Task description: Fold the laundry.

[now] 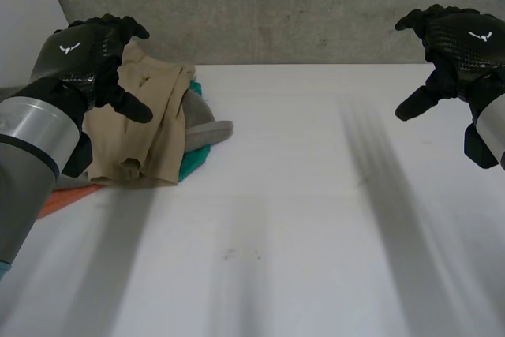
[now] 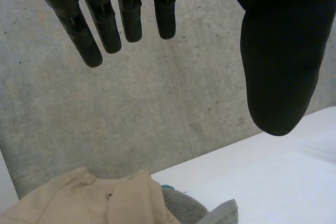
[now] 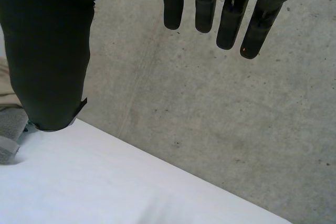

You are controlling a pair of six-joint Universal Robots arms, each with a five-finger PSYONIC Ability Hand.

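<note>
A pile of laundry lies at the table's far left: a tan garment [image 1: 146, 128] on top, a grey cloth [image 1: 207, 128] and a teal piece [image 1: 194, 162] under it, an orange edge [image 1: 67, 199] at the near side. My left hand [image 1: 91, 53] hovers above the pile's left part, open, fingers [image 2: 107, 22] straight and holding nothing. In the left wrist view the tan garment [image 2: 89, 200] and grey cloth [image 2: 197, 211] lie well below the fingertips. My right hand [image 1: 458, 45] is raised at the far right, open and empty, its fingers [image 3: 231, 22] straight.
A grey concrete wall [image 1: 300, 5] runs along the table's far edge. The white table [image 1: 316, 219] stretches bare from the pile to the right side.
</note>
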